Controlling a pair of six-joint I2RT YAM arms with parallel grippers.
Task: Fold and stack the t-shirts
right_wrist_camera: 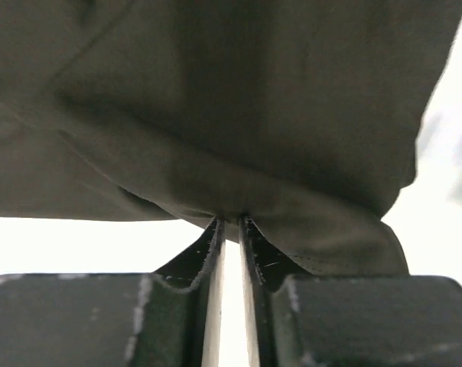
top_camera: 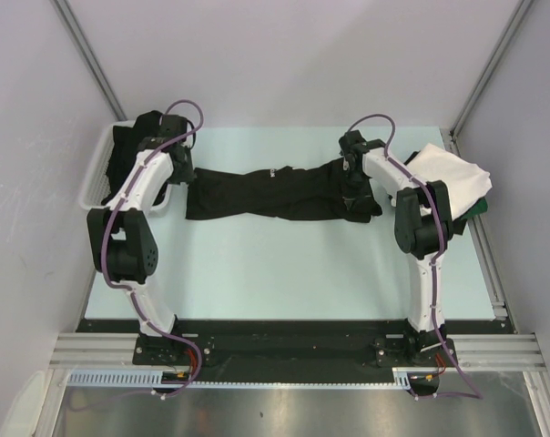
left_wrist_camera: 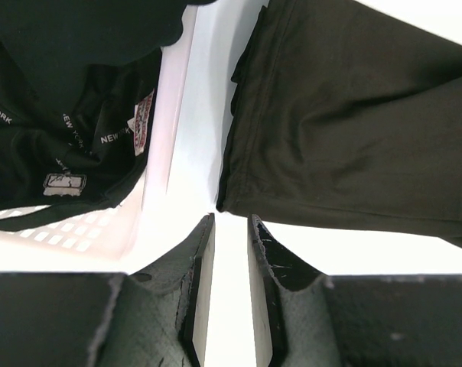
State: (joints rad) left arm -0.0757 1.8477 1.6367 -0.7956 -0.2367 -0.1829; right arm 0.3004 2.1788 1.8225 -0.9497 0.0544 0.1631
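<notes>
A black t-shirt (top_camera: pixel 266 193) lies stretched in a long band across the table. My right gripper (top_camera: pixel 357 202) is at its right end. In the right wrist view, that gripper (right_wrist_camera: pixel 232 220) is shut on a fold of the shirt (right_wrist_camera: pixel 231 115), with cloth drawn in at the fingertips. My left gripper (top_camera: pixel 179 173) is at the shirt's left end. In the left wrist view, it (left_wrist_camera: pixel 231 218) stands narrowly open and empty. The shirt's corner (left_wrist_camera: pixel 353 130) lies just beyond its tips. A black t-shirt with white lettering (left_wrist_camera: pixel 63 115) lies in the basket.
The white slotted basket (top_camera: pixel 97 173) stands at the table's left edge, close beside my left gripper; its rim (left_wrist_camera: pixel 166 153) shows in the left wrist view. A folded white t-shirt (top_camera: pixel 453 173) lies on a dark green one (top_camera: pixel 480 208) at the right edge.
</notes>
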